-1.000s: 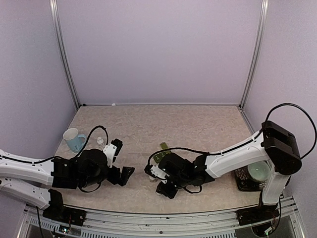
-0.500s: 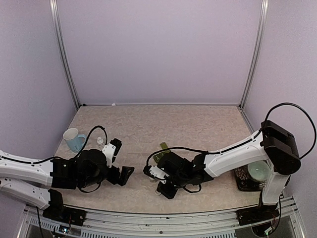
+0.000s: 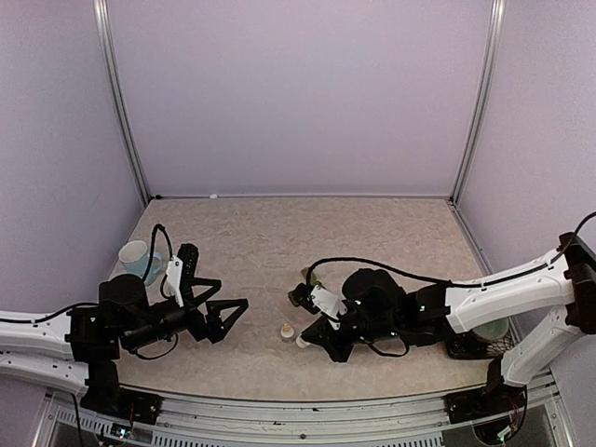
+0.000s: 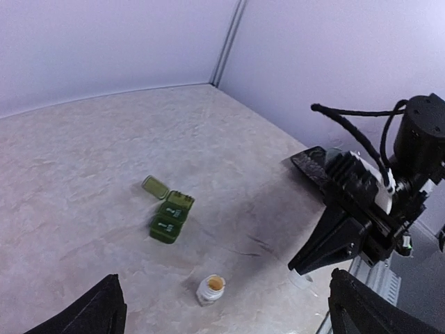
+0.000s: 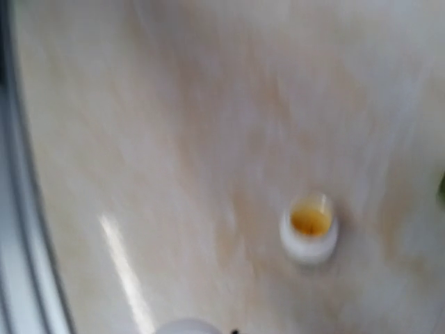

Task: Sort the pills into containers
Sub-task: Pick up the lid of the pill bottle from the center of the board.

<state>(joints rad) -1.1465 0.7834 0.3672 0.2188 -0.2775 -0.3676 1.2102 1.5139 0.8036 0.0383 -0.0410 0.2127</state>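
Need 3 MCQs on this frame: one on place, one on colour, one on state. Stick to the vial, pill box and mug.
1. The vial stands:
A) against the left wall
B) nearer the front edge than the pill box
C) by the back wall

2. The mug is:
A) red
B) light blue
C) black

3. The vial is:
A) capped
B) lying on its side
C) upright, uncapped

Answers:
1 B, the top view shows it in front of the pill box.
2 B, it shows pale blue at the left of the top view.
3 C, orange contents show through its open mouth.
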